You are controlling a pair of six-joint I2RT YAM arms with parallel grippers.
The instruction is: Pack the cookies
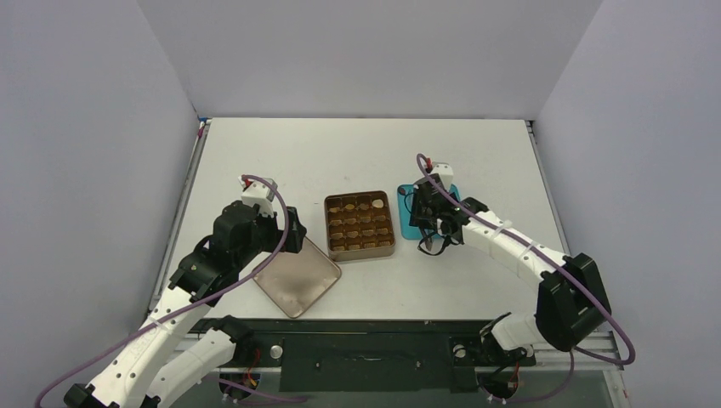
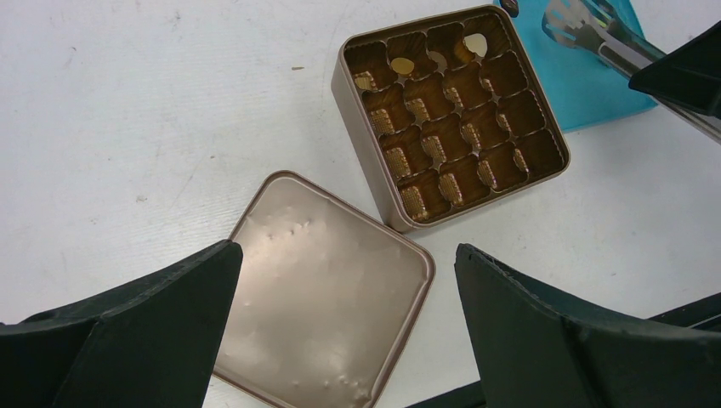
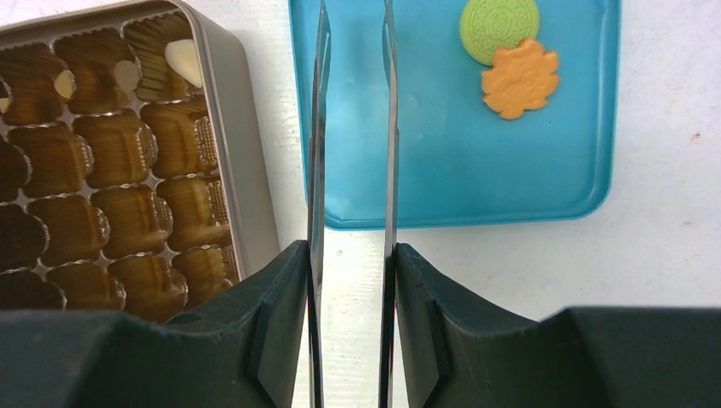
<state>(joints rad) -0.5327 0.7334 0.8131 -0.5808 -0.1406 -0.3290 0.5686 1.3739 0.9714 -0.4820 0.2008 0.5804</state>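
Note:
A green round cookie (image 3: 499,25) and an orange leaf-shaped cookie (image 3: 519,78) lie on the blue tray (image 3: 476,161). The gold tin (image 3: 238,144) stands open to its left, with pale cookies (image 3: 183,59) in the far-row compartments, also in the left wrist view (image 2: 476,44). My right gripper (image 3: 350,272) is shut on the long metal tweezers (image 3: 319,127), whose arms stand apart above the tray's left part; their tips are in view in the left wrist view. My left gripper (image 2: 349,323) is open and empty above the tin lid (image 2: 323,289).
The lid (image 1: 296,280) lies flat on the table, left of and nearer than the tin (image 1: 360,254). The blue tray (image 1: 422,212) sits right of the tin. The white table is walled on three sides, with a black rail at the near edge.

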